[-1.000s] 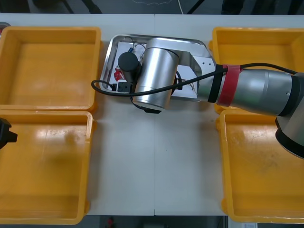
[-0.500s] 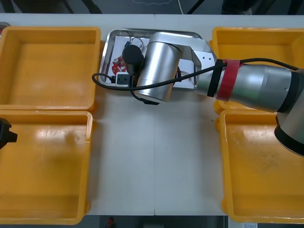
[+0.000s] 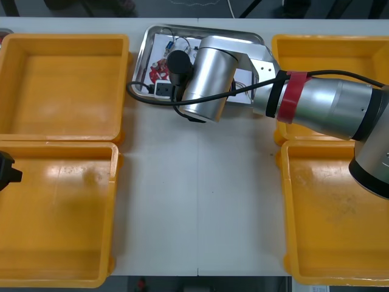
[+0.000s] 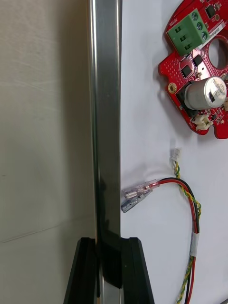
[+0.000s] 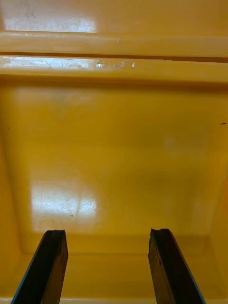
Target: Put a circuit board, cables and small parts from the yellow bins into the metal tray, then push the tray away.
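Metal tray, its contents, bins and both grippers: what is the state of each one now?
metal tray, gripped at its rim, white inside.
circuit board, lying flat in the tray.
red and yellow cable, lying loose in the tray.
right gripper, shut on the tray's rim.
left gripper, open above a yellow bin.

Right claw (image 4: pixel 108 242) pinched narrow, arm outstretched; left claw (image 5: pixel 108 232) wide apart.

metal tray (image 3: pixel 146 52), white inside, sits between the far yellow bins (image 3: pixel 61 85). round red circuit board (image 4: pixel 197 71) lies flat inside; red-yellow cable (image 4: pixel 192 209) looped beside it, probably not touching.
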Robot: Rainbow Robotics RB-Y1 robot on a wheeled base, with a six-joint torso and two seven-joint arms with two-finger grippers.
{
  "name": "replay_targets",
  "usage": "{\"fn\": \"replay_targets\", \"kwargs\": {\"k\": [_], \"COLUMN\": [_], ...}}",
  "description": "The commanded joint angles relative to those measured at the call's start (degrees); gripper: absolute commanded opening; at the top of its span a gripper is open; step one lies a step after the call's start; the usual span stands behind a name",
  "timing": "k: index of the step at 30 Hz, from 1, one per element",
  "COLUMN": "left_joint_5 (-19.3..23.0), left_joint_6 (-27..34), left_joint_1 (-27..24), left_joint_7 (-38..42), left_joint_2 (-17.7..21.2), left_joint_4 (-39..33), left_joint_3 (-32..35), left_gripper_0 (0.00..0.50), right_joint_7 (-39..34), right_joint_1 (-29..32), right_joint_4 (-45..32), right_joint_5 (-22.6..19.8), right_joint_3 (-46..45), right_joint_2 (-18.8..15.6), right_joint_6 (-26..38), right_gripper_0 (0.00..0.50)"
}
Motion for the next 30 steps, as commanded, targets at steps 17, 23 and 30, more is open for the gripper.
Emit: {"fn": "replay_targets", "kwargs": {"k": [17, 23, 30], "left_joint_5": [-0.59, -0.59, -0.59], "left_joint_6": [0.36, 0.36, 0.36], "left_joint_1": [1.18, 1.18, 1.18], "left_joint_7": [-3.27, -3.27, -3.27], "left_joint_2": [2.44, 2.44, 2.44], "left_joint_4": [-1.73, -1.73, -1.73], "left_joint_3": [1.75, 1.75, 1.75], "left_gripper_0": [0.5, 0.5, 0.5], "right_joint_7": [6.96, 7.66, 7.92], "right_joint_1": [-4.64, -4.64, -4.64], "right_joint_4": [9.57, 13.0, 14.94], "right_joint_5": [1.08, 2.05, 3.8], "right_joint_3": [-1.68, -1.42, 2.36], "right_joint_2": [2.82, 4.4, 4.4], "right_joint_6": [-8.62, -12.23, -16.62], "right_gripper_0": [0.0, 0.0, 0.0]}}
